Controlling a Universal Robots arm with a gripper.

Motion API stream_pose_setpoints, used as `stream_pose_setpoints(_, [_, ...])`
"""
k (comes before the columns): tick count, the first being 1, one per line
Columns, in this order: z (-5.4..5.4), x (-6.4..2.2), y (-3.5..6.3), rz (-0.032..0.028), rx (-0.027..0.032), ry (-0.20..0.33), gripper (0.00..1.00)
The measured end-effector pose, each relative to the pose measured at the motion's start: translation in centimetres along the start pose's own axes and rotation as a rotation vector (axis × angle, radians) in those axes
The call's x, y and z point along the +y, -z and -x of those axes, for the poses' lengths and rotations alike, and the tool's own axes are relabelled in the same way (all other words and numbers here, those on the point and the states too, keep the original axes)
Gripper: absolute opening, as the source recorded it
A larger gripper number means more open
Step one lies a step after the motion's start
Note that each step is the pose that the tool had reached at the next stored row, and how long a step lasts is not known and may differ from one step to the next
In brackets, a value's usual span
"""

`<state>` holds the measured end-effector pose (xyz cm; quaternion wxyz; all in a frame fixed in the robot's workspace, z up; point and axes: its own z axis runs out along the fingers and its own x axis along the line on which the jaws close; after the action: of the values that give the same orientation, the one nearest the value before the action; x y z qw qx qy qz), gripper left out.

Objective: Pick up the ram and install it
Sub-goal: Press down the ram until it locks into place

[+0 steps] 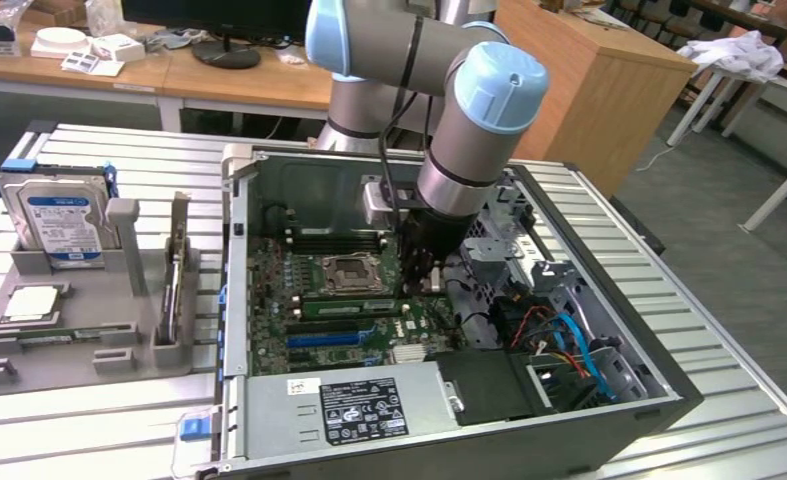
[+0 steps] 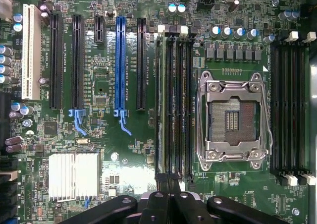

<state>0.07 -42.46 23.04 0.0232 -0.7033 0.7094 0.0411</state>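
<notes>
So the fingers (image 2: 161, 209) are pinched together, and the ram (image 2: 159, 100) sits in a slot right ahead of their tips, beside the CPU socket (image 2: 233, 117).

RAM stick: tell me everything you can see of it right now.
The ram is a long, thin green board standing on edge in a memory slot. Its slot is the one nearest the expansion slots, in the bank beside the open processor socket. Seen from above, only its top edge shows, but from the side dark chips can be made out along its face. It runs the slot's length and looks level. The neighbouring slots look empty. The shut gripper hangs over one end of the bank; whether it touches the stick is unclear.
</notes>
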Motion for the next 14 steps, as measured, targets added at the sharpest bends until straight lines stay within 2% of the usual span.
stream_pose_setpoints(14, [-0.02,0.0,-0.24,0.0,0.0,0.0,0.11])
